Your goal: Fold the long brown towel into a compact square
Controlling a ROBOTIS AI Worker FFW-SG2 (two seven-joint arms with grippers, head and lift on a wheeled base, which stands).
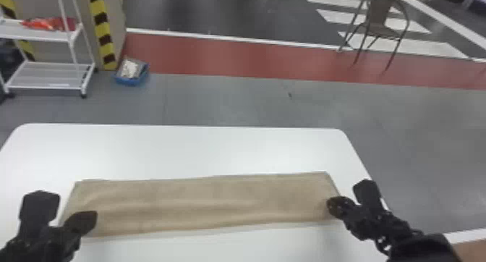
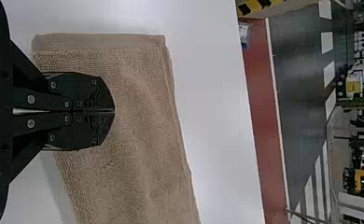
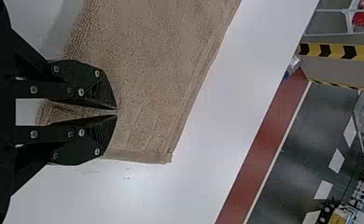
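The brown towel [image 1: 202, 203] lies lengthwise across the worktop [image 1: 180, 145], apart from its far edge, one end near the right edge. The left gripper [image 1: 88, 218], fingers together, is at the towel's left end; the right gripper [image 1: 332, 206], fingers slightly apart, is at its right.

The towel [image 1: 202, 199] lies on the table [image 1: 180, 145]; behind that, cart [image 1: 43, 35] and bin [image 1: 130, 82] left, chair [image 1: 379, 24] off right.
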